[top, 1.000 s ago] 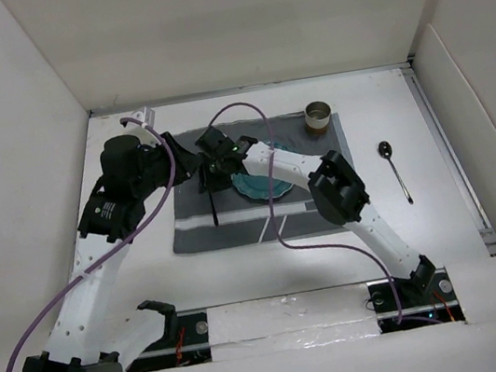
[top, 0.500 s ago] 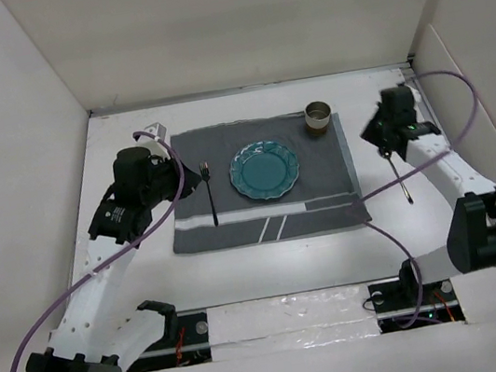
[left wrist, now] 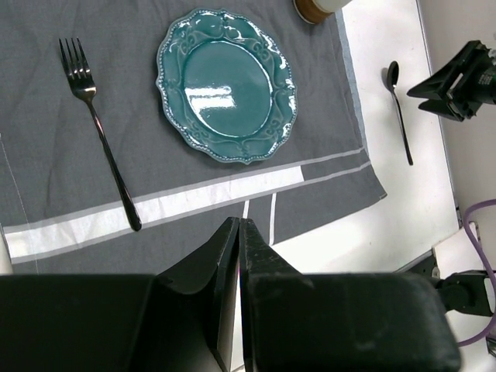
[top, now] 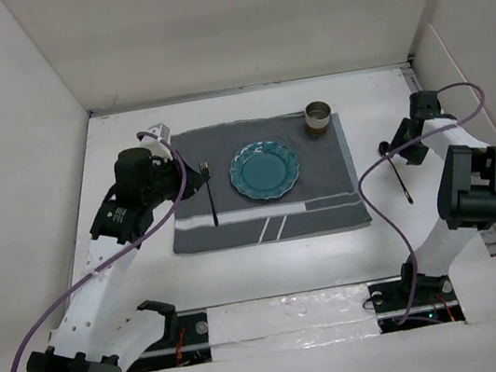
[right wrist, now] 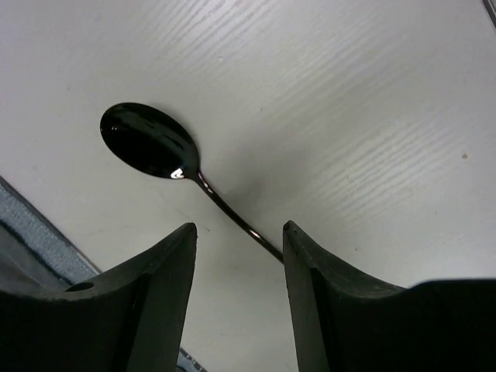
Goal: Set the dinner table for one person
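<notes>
1. Dinner table (top: 271,272): plain matte white rectangle, by far the largest item. It fills the floor of the workspace, with the arm bases at its near edge. White panels stand along its left, far and right edges. Bare strips run in front of the mat and on either side of it.
2. Mat (top: 322,174): dark grey cloth with white stripes, lying flat in the middle of the table toward the far side.
3. Plate (top: 264,169): teal with a scalloped rim, at the centre of the mat.
4. Cup (top: 318,115): round, at the mat's far right corner.
5. Fork (top: 210,195): dark, on the mat left of the plate, tines pointing away.
6. Spoon (right wrist: 151,143): dark, on bare table between the mat and the right wall.
7. Left gripper (left wrist: 239,232): fingers pressed together, empty, raised above the mat's left side.
8. Right gripper (right wrist: 239,229): jaws about half open, empty, with the spoon's handle running between the fingers.
</notes>
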You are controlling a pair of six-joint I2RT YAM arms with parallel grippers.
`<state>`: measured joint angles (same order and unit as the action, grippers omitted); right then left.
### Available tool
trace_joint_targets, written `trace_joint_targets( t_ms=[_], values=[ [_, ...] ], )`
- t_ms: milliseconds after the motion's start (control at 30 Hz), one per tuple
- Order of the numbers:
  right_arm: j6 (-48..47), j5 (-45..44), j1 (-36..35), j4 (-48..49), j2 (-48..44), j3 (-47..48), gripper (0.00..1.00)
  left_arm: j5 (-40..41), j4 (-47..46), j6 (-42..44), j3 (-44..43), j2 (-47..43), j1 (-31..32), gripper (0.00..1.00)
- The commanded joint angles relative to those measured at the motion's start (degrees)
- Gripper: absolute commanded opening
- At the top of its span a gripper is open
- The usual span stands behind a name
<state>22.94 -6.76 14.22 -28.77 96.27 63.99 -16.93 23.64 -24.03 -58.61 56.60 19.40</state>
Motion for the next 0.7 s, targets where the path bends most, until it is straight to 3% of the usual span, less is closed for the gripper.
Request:
trace_joint_targets(
  t_ms=[0,300,433,533,567,667],
  values=[
    [-4.9,1.4,0.1,-2.8,2.7,4.0,0.53,0.3,-1.7,0.7,-0.3,-1.4,0.1,0.03],
    [-4.9,1.6,-0.4,-3.8,5.8,3.3,0.49,1.1,-2.1,0.8,1.0,-1.6,0.1,0.03],
    [-5.0,2.3,-0.4,-5.3,8.8,4.7,0.43,1.2,-2.4,0.8,0.7,-1.1,0.1,0.03],
    [-5.1,1.5,-1.6,-6.7,10.3,6.3,0.33,1.5,-2.4,0.9,0.7,-0.9,0.1,0.03],
    [-5.0,1.1,-2.2,-7.3,10.9,6.7,0.22,1.7,-2.4,1.0,0.6,-0.9,0.1,0.03],
    [-5.3,-0.1,-2.8,-8.0,11.4,7.6,0.05,2.2,-2.4,0.9,0.6,-1.1,0.1,0.03]
  ],
)
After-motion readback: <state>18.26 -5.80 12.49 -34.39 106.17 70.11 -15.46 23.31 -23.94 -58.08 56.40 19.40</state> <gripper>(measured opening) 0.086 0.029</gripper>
